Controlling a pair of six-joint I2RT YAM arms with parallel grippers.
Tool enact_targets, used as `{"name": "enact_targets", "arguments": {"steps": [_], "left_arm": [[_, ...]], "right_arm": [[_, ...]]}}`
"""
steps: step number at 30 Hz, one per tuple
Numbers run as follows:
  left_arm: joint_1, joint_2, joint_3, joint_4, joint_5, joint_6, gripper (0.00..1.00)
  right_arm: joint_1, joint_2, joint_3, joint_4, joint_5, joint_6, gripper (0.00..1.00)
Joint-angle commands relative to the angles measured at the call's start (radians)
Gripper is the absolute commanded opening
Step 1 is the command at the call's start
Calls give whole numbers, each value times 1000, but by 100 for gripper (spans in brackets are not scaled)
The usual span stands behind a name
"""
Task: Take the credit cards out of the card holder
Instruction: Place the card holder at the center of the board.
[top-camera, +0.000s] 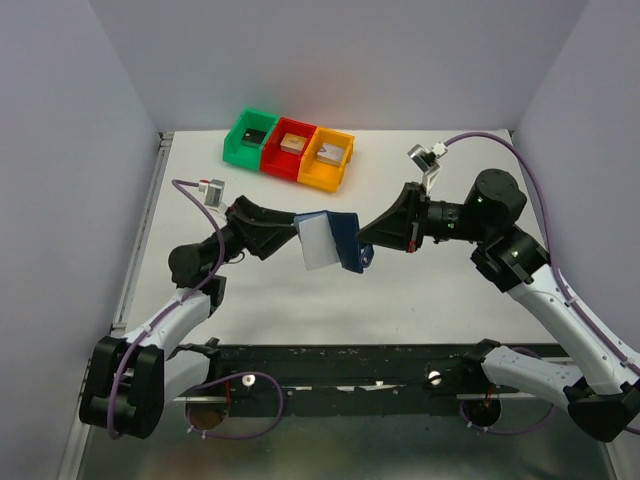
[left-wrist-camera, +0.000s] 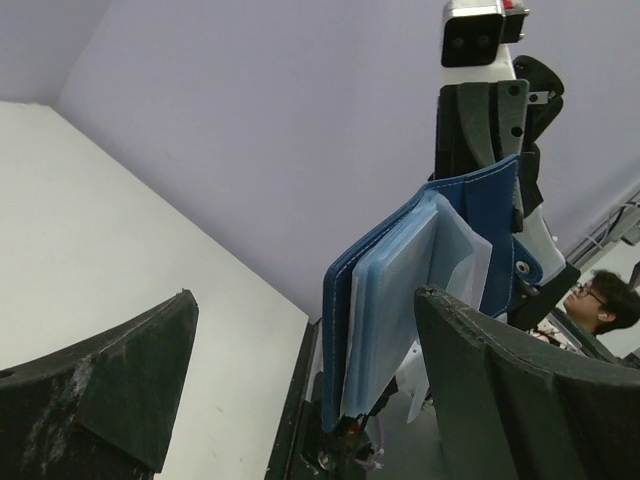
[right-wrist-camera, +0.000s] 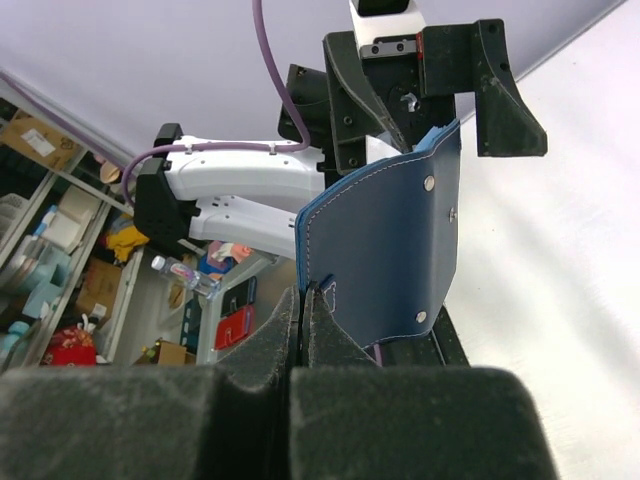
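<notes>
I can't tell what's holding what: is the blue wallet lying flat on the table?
No, the card holder is held up off the table, one corner pinched in the shut right gripper.

Dark navy booklet-style card holder (top-camera: 347, 240): pale stitching along edge, silver snap studs. Its inner plastic pockets (top-camera: 318, 245): milky blue-white. Row of three plastic bins: green bin (top-camera: 232, 150), red bin (top-camera: 279, 168), orange bin (top-camera: 317, 181). Flat white worktop (top-camera: 430, 290). Walls pale lilac-grey. Arms black with white shells, thin purple cables (top-camera: 500, 140). Fingers (left-wrist-camera: 110, 390) of left tool (top-camera: 292, 237): matte black, whitish scuffs.
</notes>
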Motion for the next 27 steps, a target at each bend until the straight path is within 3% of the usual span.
{"name": "enact_targets", "arguments": {"steps": [1,14,20,23,25,27], "left_arm": [[2,-33,41,307,53,-21,99],[-30,-114,75,310,81,-35,96],[-44,-141,85,310,90,-35,74],[-59,-136,98,310,96,-29,70],[-73,-131,102,310,99,-24,69],[-74,-128,102,308,96,-20,76]], "right_arm": [[-7,0,32,82,-57,36,0],[-19,7,10,122,-50,69,0],[-25,12,-18,203,-56,111,0],[-27,18,-21,225,-67,125,0],[-27,20,-24,237,-70,131,0],[-27,18,-22,242,-70,134,0]]}}
